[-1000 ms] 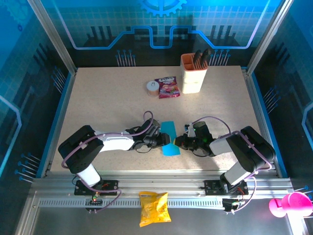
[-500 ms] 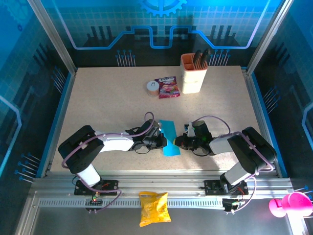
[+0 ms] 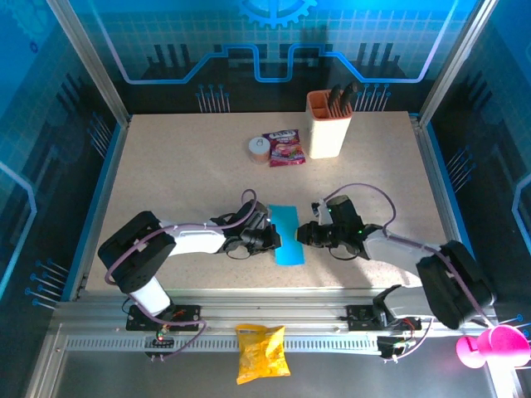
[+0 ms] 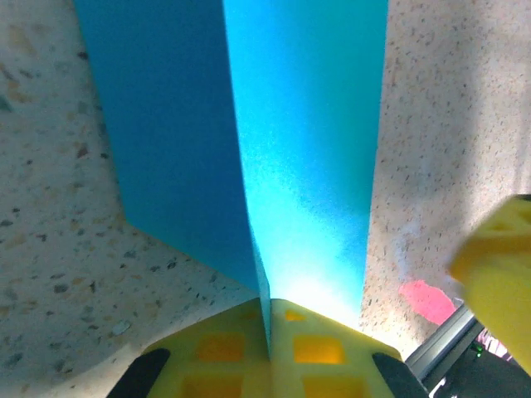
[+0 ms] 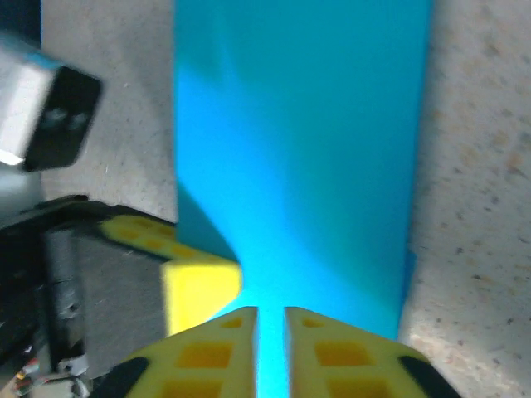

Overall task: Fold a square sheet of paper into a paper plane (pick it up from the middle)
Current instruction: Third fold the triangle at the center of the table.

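1. Near the desk's front edge, midway along it, lies the paper (image 3: 288, 235), a folded cyan strip set between the two grippers.
2. Left gripper (image 3: 277, 239): clamped on the paper's left edge. In the left wrist view, a straight fold line on the paper (image 4: 307, 149) runs into the pads (image 4: 224, 348), which are pressed together.
3. Right gripper (image 3: 301, 236): at the paper's right edge. In the right wrist view, the pads (image 5: 319, 348) stand slightly apart and cyan paper (image 5: 307, 141) shows in the slit.
4. Toward the desk's far edge, well apart from the paper: snack packet (image 3: 284, 148) and holder (image 3: 328, 126).
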Motion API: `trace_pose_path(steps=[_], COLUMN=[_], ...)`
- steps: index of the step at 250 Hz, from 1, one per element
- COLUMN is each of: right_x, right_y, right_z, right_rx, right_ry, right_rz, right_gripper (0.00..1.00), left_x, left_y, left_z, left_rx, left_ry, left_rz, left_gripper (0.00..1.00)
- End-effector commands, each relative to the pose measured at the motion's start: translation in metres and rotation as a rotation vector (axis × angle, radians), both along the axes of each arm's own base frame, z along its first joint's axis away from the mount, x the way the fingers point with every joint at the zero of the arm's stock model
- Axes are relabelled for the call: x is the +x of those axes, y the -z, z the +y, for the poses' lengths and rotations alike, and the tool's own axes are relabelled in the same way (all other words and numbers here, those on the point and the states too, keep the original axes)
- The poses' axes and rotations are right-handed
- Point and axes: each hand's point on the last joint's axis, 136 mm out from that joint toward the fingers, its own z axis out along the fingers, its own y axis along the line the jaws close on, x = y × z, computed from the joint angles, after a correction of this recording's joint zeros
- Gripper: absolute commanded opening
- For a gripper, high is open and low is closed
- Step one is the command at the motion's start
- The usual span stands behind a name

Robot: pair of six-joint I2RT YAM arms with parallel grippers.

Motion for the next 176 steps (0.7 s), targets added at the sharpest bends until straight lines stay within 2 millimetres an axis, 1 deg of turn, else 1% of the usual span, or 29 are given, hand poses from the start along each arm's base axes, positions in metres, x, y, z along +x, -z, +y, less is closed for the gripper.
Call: trace_pose_path(steps=[1, 31, 42, 73, 103, 139, 176], right_x=[-0.018, -0.031, -0.036, -0.05, -0.058, -0.066, -0.066], right_y=[-0.003, -0.01, -0.009, -0.007, 0.0, 0.007, 0.014], right_z=[-0.004, 0.005, 0.008, 0.018, 0.023, 0.035, 0.045], right_rx=[-0.155, -0.254, -0.291, -0.386, -0.461, -0.511, -0.582], right_ry=[-0.092, -0.166, -0.193, -0.249, -0.269, -0.308, -0.331], right_rz=[-0.044, -0.125, -0.145, -0.21, -0.243, -0.265, -0.292], right_gripper=[0.27, 0.41, 0.46, 0.53, 0.55, 0.58, 0.58], left_x=[-0.003, -0.003, -0.002, -0.001, -0.001, 0.0, 0.0], left_y=[-0.002, -0.001, -0.001, -0.002, -0.003, -0.003, -0.003], left_z=[-0.001, 0.0, -0.001, -0.003, -0.004, -0.003, -0.002], left_rx=[-0.013, -0.023, -0.031, -0.043, -0.05, -0.055, -0.061], left_ry=[-0.017, -0.021, -0.021, -0.018, -0.015, -0.015, -0.016], left_rz=[0.089, 0.132, 0.142, 0.156, 0.16, 0.163, 0.166], left_gripper=[0.0, 0.0, 0.0, 0.0, 0.0, 0.0, 0.0])
